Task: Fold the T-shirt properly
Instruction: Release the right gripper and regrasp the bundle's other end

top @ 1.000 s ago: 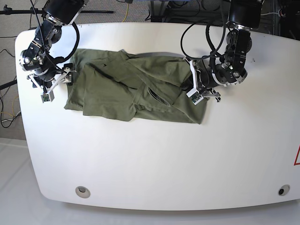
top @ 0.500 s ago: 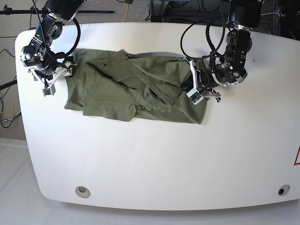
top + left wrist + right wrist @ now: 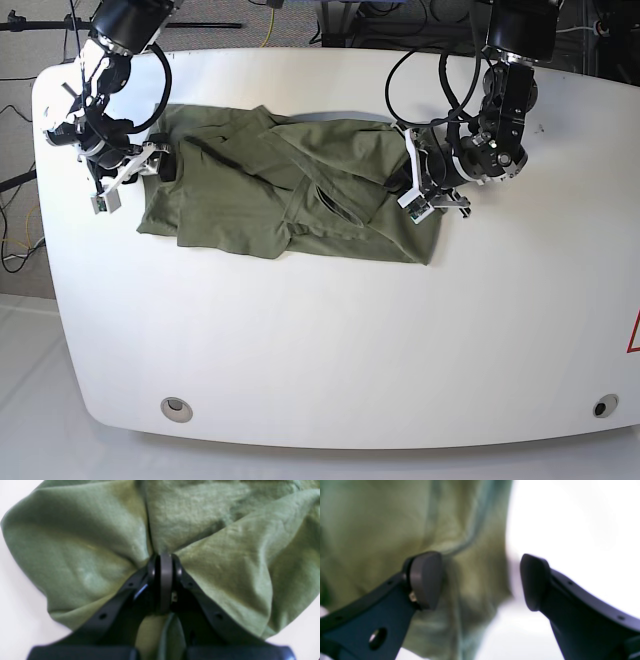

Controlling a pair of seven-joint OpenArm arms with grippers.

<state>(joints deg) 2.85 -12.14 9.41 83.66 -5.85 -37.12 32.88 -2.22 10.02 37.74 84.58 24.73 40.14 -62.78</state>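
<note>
The white counter [image 3: 330, 340] carries a single olive-green T-shirt [image 3: 260, 195], which lies on its far half, stretching between the two arms. The shirt is plain, thin and soft, with no print showing, and it sits crumpled instead of flat: several layers overlap, a diagonal ridge runs through the middle, and a dark slit-like fold opens near the centre. Its long axis runs across the counter from left to right in the base view, with the near edge slanting a little; which end is the neck cannot be told from here. The outline is a rough rectangle, its near right corner reaching a point toward the front of the counter. At the shirt's right end in the base view, the left end effector [image 3: 162, 565] is clamped on the T-shirt, its pads pressed together with fabric gathered into radiating creases around them. At the opposite end, the right end effector [image 3: 481, 580] stands with its fingers wide apart over the shirt's edge, one pad [image 3: 426, 580] over green cloth and the other over bare white counter, gripping nothing.
</note>
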